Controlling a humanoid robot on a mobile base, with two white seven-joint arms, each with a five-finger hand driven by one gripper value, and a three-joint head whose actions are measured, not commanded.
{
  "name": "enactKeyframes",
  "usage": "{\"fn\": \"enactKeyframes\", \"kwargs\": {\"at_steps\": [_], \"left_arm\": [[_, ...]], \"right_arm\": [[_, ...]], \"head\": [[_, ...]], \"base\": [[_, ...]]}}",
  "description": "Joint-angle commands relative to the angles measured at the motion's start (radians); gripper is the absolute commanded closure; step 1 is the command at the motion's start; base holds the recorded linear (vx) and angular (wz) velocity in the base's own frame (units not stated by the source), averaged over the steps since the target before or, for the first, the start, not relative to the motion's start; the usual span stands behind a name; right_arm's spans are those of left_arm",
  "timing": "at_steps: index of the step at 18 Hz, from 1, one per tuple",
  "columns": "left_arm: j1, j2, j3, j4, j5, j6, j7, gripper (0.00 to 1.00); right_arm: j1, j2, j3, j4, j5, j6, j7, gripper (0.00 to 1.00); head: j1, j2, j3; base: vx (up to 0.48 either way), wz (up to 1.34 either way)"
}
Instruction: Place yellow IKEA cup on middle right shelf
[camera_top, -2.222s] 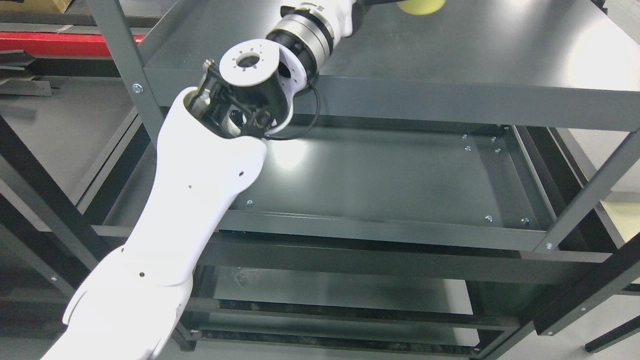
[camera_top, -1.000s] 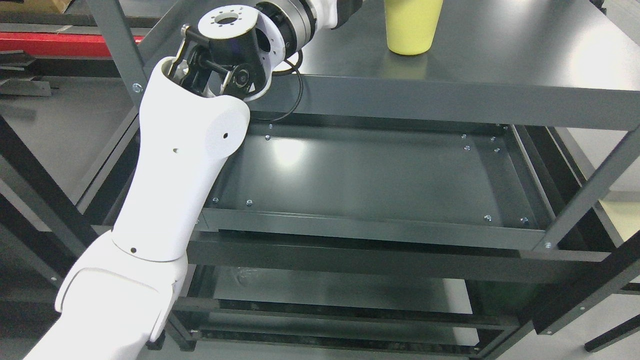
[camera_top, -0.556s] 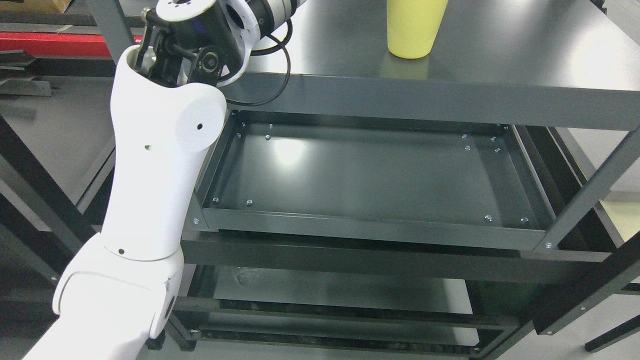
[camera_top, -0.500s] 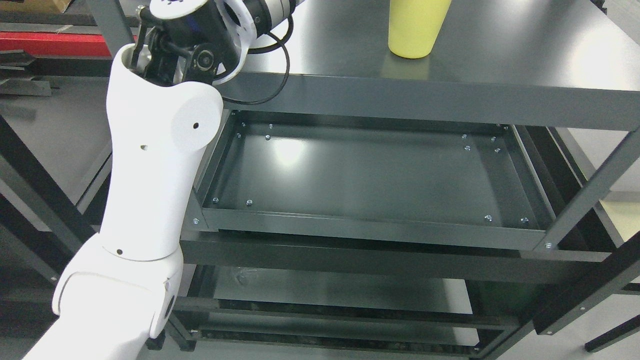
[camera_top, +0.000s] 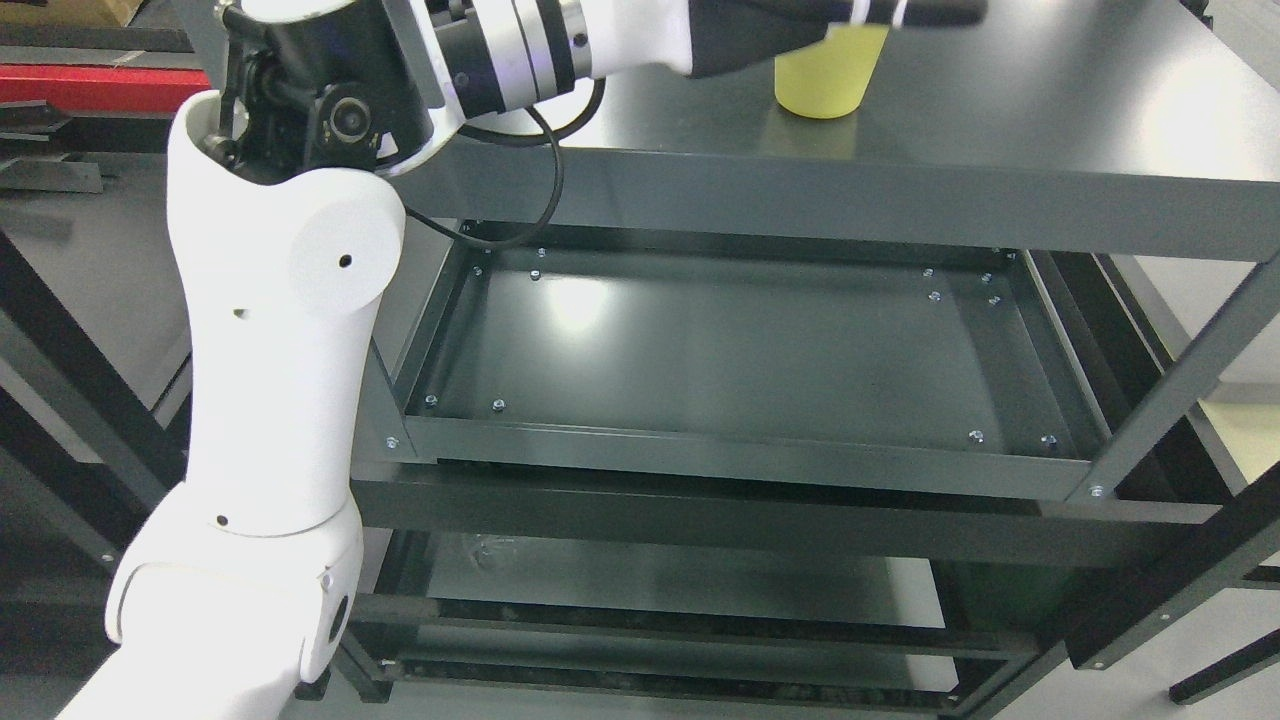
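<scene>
Dark grey painted steel makes up the shelving rack (camera_top: 760, 470), the largest thing in view, with its flat upper shelf (camera_top: 1000, 110) running across the top of the picture and a shallow tray-like lower shelf (camera_top: 740, 350) bare beneath it, bolt heads showing at its corners. Next in bulk is the robot's white-shelled left arm (camera_top: 270, 400), which rises from the lower left, bends at a black and silver joint beside the rack's left post, and then reaches rightward across the upper shelf. A thin black cable (camera_top: 545, 195) loops down from that joint in front of the shelf's front edge. At the arm's end the dark left hand (camera_top: 830, 15) lies along the top edge of the picture, directly over the pale yellow plastic cup (camera_top: 828, 85); whether its fingers are apart or closed around the cup cannot be told, as the hand is partly cut off. The cup stands upright on the upper shelf, near its middle, its upper part hidden behind the hand.
</scene>
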Motion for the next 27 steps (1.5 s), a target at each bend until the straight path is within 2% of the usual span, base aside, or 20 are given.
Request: {"fn": "enactKeyframes", "kwargs": {"at_steps": [1,9,13,15,18,20,22,25,27], "left_arm": [[0.074,0.017,-0.001,-0.123,0.008,0.052,-0.192,0.03],[0.333,0.017,-0.213,-0.112,0.001,0.043,-0.188,0.02],[0.463,0.017,-0.293,-0.094,-0.09,-0.01,-0.183,0.02],[0.509,0.017,-0.332,-0.019,-0.194,-0.16,-0.171,0.02],[0.578,0.017,-0.34,0.151,-0.376,-0.619,-0.037,0.01],[0.598,0.017,-0.302,0.301,-0.45,-0.887,0.113,0.01],[0.614,0.017,-0.242,0.339,-0.528,-0.925,0.256,0.01],[0.649,0.017,-0.161,0.327,-0.589,-0.932,0.63,0.01],[0.686,0.017,-0.139,0.314,-0.589,-0.931,0.686,0.01]], "right_arm": [[0.014,-0.017,0.017,0.0,-0.025,0.001,0.001,0.01],[0.014,-0.017,0.017,0.0,-0.025,0.001,0.001,0.01],[0.014,-0.017,0.017,0.0,-0.025,0.001,0.001,0.01],[0.014,-0.017,0.017,0.0,-0.025,0.001,0.001,0.01],[0.014,-0.017,0.017,0.0,-0.025,0.001,0.001,0.01],[0.014,-0.017,0.017,0.0,-0.025,0.001,0.001,0.01],[0.014,-0.017,0.017,0.0,-0.025,0.001,0.001,0.01],[0.014,-0.017,0.017,0.0,-0.025,0.001,0.001,0.01],[0.014,-0.017,0.017,0.0,-0.025,0.001,0.001,0.01]], "head": [[0.0,0.0,0.0],[0.0,0.0,0.0],[0.0,0.0,0.0],[0.0,0.0,0.0],[0.0,0.0,0.0],[0.0,0.0,0.0],[0.0,0.0,0.0],[0.0,0.0,0.0],[0.0,0.0,0.0]], "base": [[0.0,0.0],[0.0,0.0],[0.0,0.0],[0.0,0.0],[0.0,0.0],[0.0,0.0],[0.0,0.0],[0.0,0.0],[0.0,0.0]]}}
